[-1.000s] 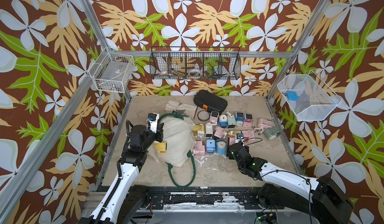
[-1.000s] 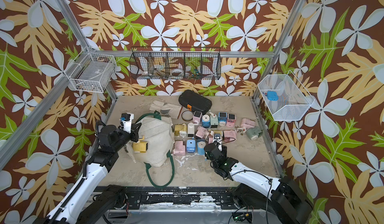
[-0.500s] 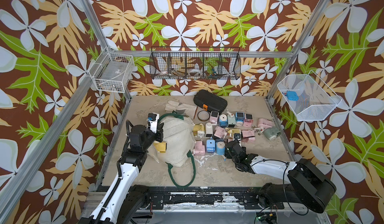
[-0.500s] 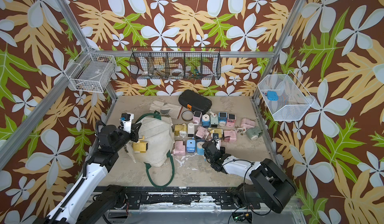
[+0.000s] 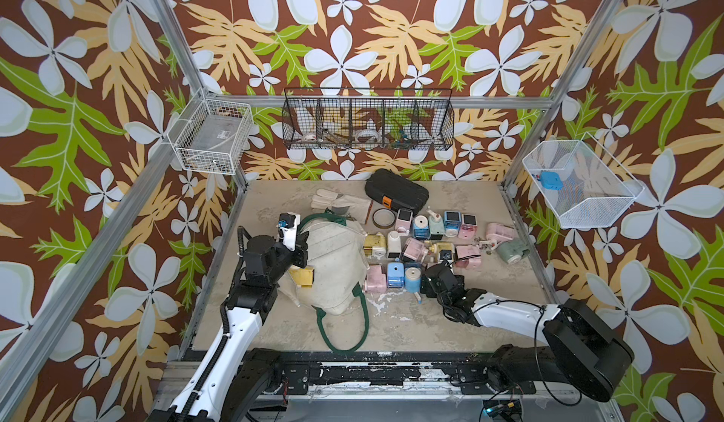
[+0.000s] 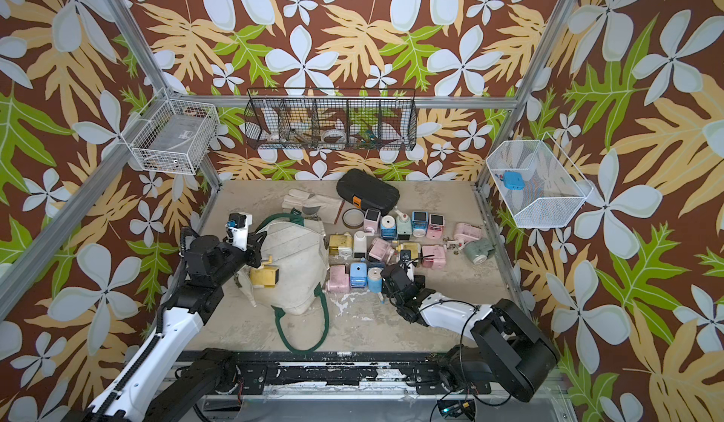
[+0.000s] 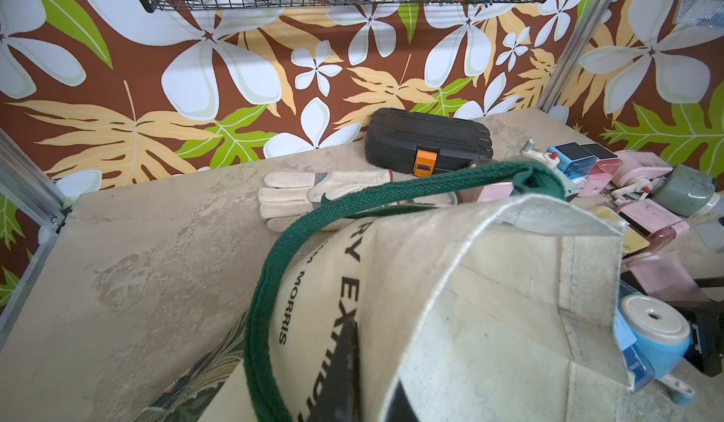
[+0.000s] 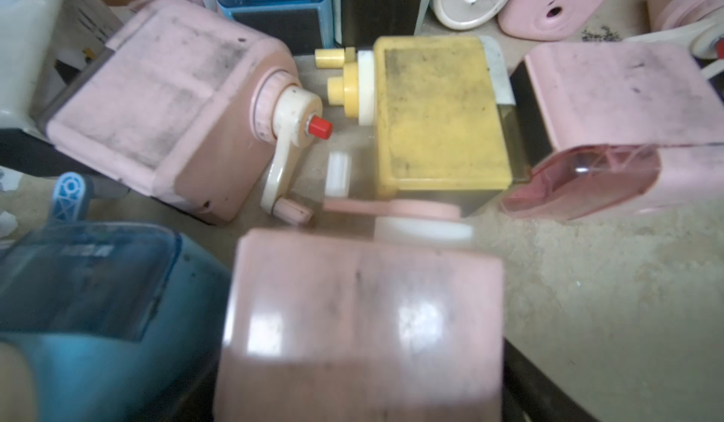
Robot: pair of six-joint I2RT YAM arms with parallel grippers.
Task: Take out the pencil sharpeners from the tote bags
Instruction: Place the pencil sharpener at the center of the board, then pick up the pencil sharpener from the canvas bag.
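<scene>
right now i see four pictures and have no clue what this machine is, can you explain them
It is two robot arms with pincer grippers at one table. Two pictures look down from overhead, almost identically; the other two come from cameras on each wrist. On the table lie a cream tote bag, a crowd of pastel pencil sharpeners, a black case, a glove and a tape roll. The left gripper is shut on the tote bag's edge. The right gripper sits among the sharpeners with a pink sharpener right before its camera; whether it grips it is unclear.
</scene>
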